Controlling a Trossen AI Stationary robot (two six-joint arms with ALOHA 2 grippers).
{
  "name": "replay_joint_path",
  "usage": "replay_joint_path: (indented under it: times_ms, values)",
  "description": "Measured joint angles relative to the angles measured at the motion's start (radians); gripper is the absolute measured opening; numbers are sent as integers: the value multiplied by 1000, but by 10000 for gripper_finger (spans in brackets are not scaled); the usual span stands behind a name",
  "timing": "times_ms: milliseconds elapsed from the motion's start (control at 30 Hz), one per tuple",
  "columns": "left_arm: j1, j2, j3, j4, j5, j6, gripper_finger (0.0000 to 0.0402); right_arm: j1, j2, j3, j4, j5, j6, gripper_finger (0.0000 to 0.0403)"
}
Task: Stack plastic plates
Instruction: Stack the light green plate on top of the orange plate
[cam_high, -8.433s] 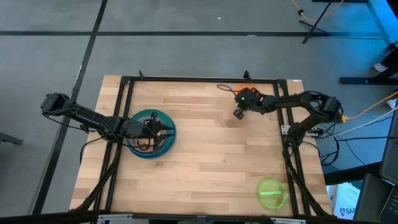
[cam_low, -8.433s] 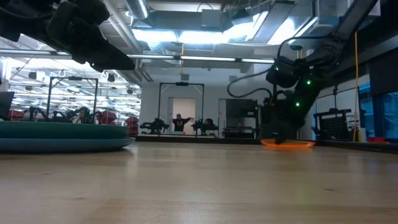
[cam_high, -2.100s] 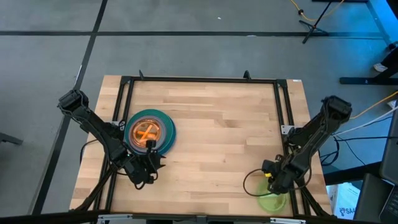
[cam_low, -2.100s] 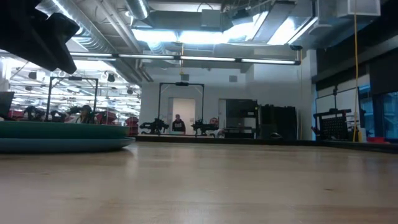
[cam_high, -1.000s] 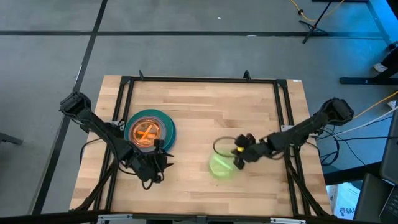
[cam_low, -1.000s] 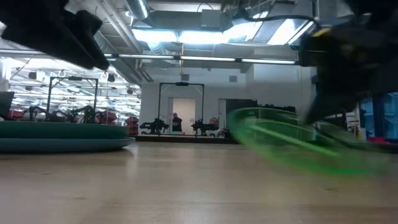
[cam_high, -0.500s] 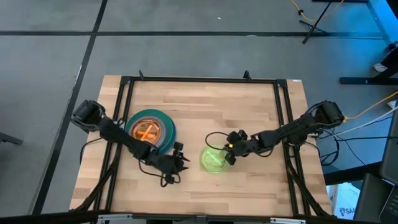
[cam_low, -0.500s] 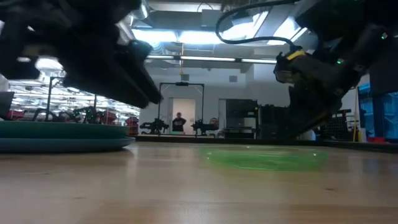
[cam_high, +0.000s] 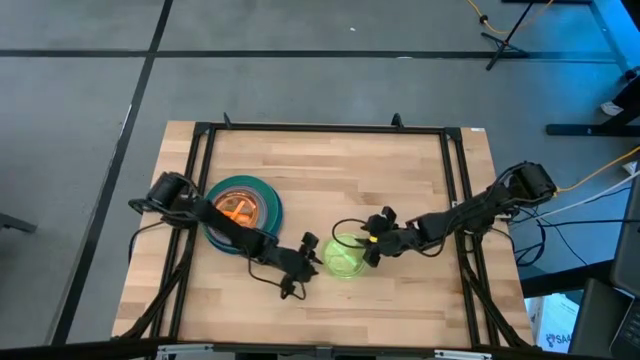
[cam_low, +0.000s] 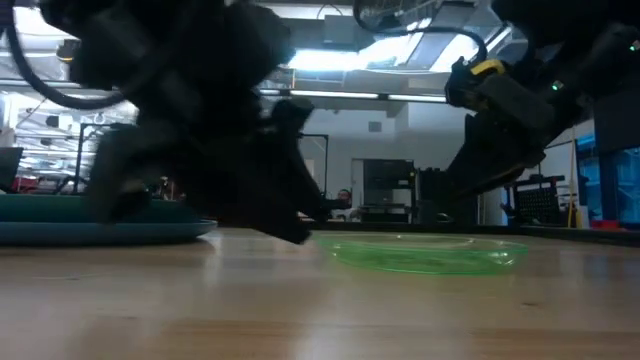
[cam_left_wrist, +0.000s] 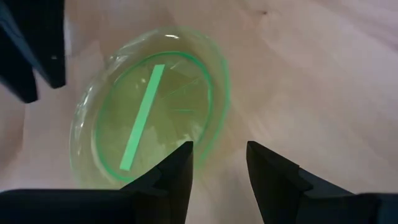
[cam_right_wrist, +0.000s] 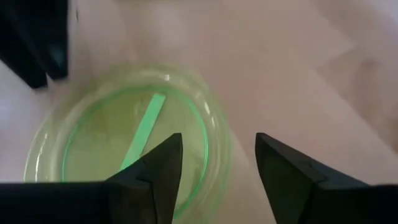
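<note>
lying flat on the wooden table (cam_high: 400, 185), a green plate (cam_high: 343, 256).

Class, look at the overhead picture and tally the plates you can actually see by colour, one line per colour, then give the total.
Lime green plate, lying alone between the two grippers: 1
Orange plate, top of the stack: 1
Grey plate, showing under the orange one: 1
Teal plate, showing under the grey one: 1
Blue plate, showing under the teal one: 1
Total visible: 5. Any plates hidden inside the stack cannot be counted.
</note>
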Motion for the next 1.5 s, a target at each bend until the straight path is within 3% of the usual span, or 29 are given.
replay_joint_path:
  times_ms: [333, 467, 767, 933, 1233, 1500]
  values:
    - [69, 119, 120, -33, 130, -21, 138, 39, 0, 0, 19, 132, -6, 191]
    - [73, 126, 134, -79, 174, -47, 103, 39, 0, 0, 23, 113, -5, 191]
    - [66, 119, 135, -109, 161, -67, 6, 43, -9, 0, 21, 93, -5, 191]
    - [20, 48, 130, -214, 75, -99, 5, 97, -94, 0, -15, 116, -28, 191]
    - [-100, -222, 129, -507, -120, -222, 2, 223, -175, 0, -65, 339, -28, 191]
    - [-226, -504, 90, -936, -318, -565, 2, 220, -139, 0, -59, 348, 26, 191]
